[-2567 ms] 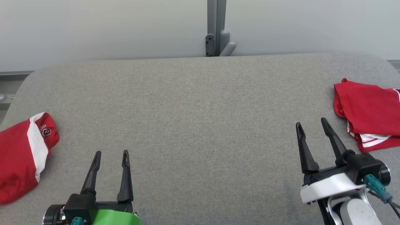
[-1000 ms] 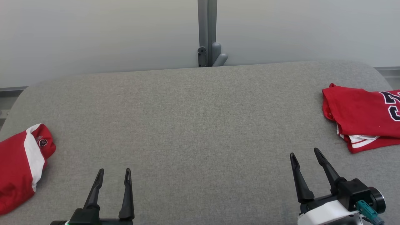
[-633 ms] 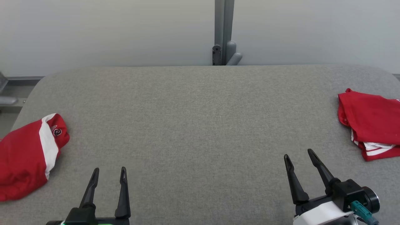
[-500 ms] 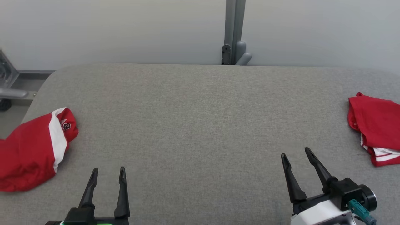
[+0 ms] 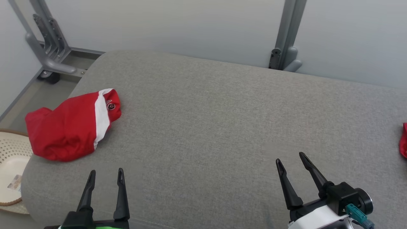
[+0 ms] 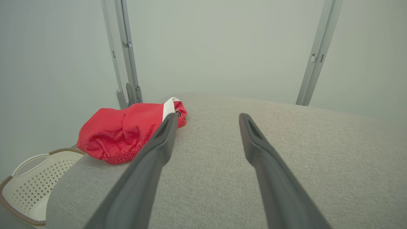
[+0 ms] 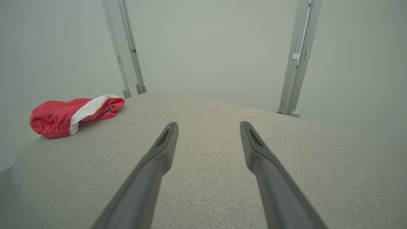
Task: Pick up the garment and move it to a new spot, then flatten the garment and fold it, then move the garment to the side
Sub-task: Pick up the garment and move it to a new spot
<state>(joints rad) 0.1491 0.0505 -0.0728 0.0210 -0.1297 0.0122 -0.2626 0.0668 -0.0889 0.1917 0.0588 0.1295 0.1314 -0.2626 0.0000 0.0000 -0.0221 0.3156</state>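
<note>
A crumpled red garment (image 5: pixel 71 127) lies at the left end of the table (image 5: pixel 206 111), with a basket (image 5: pixel 9 159) below that end. The left gripper (image 5: pixel 106 171) and right gripper (image 5: pixel 290 158) hang above the table's near edge, fingers spread, holding nothing. The job looks to be at its start: pickup, flattening, folding and setting aside all remain. Red cloth (image 5: pixel 403 144) peeks in at the table's right end.

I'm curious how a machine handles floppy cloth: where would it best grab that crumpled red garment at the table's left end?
Probably the puffy near fold of the red garment, by its gathered hem, coming down from above with the left gripper, whose open fingers are nearest. The heap rises there, so the cloth offers a ridge to pinch.
</note>
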